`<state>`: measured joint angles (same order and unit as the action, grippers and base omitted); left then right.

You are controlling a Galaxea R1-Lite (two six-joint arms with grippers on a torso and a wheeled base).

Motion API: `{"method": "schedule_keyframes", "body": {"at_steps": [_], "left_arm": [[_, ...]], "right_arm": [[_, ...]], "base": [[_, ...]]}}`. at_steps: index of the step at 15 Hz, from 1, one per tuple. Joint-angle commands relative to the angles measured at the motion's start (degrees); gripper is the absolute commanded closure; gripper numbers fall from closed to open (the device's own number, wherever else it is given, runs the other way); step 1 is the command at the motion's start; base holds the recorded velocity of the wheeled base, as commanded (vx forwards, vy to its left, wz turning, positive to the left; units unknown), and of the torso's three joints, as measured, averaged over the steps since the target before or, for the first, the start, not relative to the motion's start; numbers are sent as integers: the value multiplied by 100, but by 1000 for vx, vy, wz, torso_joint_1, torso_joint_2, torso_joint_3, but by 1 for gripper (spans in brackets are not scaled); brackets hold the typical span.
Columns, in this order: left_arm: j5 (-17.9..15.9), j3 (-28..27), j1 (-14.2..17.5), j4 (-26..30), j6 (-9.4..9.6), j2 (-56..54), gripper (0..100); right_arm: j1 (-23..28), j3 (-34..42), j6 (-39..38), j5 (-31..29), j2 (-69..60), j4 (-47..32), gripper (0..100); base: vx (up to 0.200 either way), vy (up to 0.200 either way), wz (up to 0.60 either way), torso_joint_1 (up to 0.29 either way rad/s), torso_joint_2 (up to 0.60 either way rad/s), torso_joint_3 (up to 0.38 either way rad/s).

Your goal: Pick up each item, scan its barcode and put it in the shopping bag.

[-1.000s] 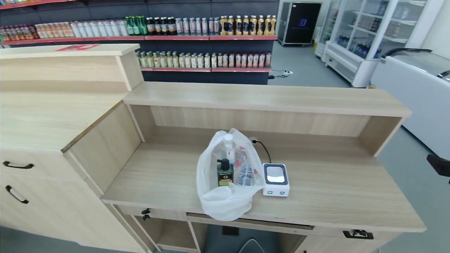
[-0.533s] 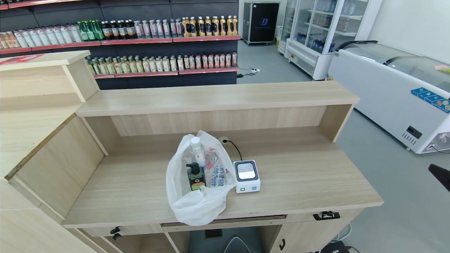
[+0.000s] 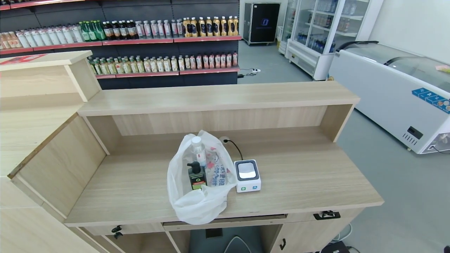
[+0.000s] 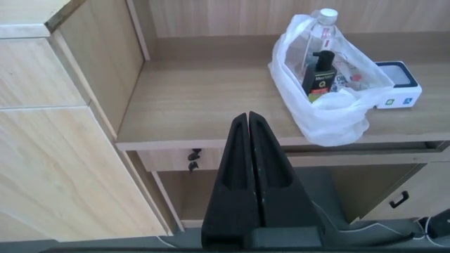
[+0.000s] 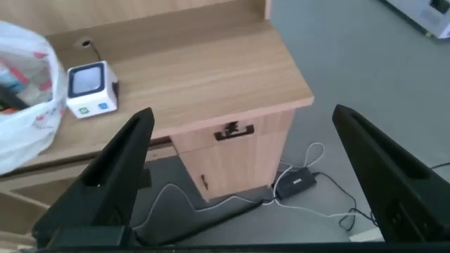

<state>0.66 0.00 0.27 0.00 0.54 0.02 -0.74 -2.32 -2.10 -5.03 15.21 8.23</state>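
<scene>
**Camera swung, goods sat tight**

Since a second ago the whole head view has slid sideways, so that's the camera moving. The bag (image 3: 197, 205) and scanner (image 3: 247, 175) keep their spots on the counter (image 3: 309, 175). One dark arm tip at the right edge has sunk down that edge.

Right now the bag sits just below centre of the head frame with its mouth open. Inside stand a dark pump bottle (image 3: 196, 178) and, behind it, a clear bottle (image 3: 197, 149) with a white cap. The scanner is right up against the bag's right side, and its cable (image 3: 235, 149) runs up to a hole in the counter.

The left gripper (image 4: 249, 140) has its fingers pressed flat together with nothing in them, out in front of the counter. The right gripper (image 5: 242, 116) is spread wide and holds nothing, also in front of the counter. Shelves (image 3: 140, 31) of drinks run across the upper left.
</scene>
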Motion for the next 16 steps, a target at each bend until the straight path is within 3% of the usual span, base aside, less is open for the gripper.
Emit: {"method": "schedule_keyframes", "body": {"at_steps": [1,3,5,16], "left_arm": [[4,0,0,0,-1,-2,100],[-4,0,0,0,-1,-2,100],[4,0,0,0,-1,-2,100],[4,0,0,0,-1,-2,100]], "right_arm": [[136,232,78,811,-1310,-287,0],[57,232,139,829,-1513,-260,0],[39,232,175,486,-1521,-287,0],[39,232,95,451,-1521,-287,0]], "base": [[0,0,0,0,0,0],[0,0,0,0,0,0],[0,0,0,0,0,0],[0,0,0,0,0,0]]}}
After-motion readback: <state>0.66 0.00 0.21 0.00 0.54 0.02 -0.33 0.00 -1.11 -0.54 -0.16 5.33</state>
